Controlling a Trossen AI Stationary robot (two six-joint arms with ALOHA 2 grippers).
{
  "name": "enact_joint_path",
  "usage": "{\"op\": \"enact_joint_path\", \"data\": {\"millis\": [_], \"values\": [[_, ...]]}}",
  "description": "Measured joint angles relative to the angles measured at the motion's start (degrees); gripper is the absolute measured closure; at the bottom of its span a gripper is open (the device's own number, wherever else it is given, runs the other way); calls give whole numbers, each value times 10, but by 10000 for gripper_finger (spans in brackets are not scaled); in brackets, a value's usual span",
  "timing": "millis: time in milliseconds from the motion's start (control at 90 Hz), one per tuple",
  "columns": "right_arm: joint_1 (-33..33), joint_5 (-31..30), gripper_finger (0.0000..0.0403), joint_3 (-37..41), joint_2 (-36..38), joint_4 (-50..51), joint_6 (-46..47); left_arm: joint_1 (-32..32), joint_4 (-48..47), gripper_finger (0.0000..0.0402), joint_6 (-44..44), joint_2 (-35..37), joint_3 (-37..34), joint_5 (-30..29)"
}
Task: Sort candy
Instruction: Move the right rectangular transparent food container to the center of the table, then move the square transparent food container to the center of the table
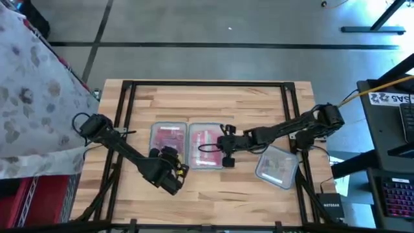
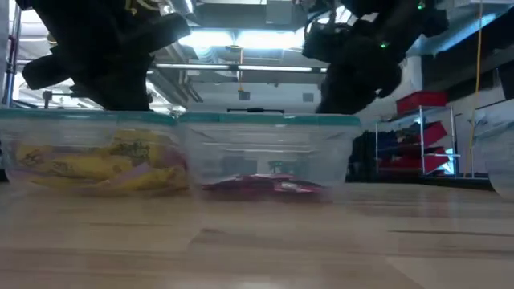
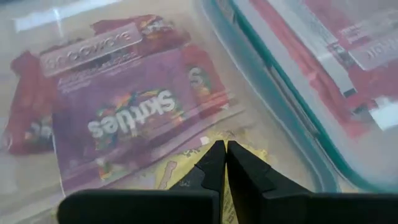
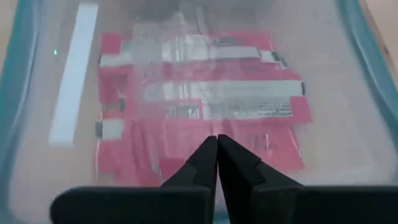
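— Where's the candy?
— Red packets [image 4: 199, 106] lie in the middle tub [image 1: 206, 144], just ahead of the right gripper [image 4: 217, 138], fingers pressed together. A purple packet [image 3: 134, 118] sits in the neighbouring tub [image 1: 169, 139], before the left gripper [image 3: 225, 144], likewise closed, empty.

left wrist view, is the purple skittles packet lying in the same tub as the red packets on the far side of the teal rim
No, the purple Skittles packet lies in one tub, and a teal rim separates it from those red packets.
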State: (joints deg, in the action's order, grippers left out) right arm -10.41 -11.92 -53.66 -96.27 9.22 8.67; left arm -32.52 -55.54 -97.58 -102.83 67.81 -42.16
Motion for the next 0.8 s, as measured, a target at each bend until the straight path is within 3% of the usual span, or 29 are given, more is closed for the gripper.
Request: {"op": "enact_joint_path", "data": {"millis": [300,489,644,800], "values": [[-14,-15,403,-47,10,32,-29,-19,-36,402,-31,0,0,1],[-70,-51,403,-84,98,180,-22,-31,-44,402,-29,1,0,4],[-138,-52,403,-85,182,376,117,-35,-38,387,-12,5,1,19],[-220,-49,403,-62,228,573,333,-36,-39,360,-5,5,7,24]]}}
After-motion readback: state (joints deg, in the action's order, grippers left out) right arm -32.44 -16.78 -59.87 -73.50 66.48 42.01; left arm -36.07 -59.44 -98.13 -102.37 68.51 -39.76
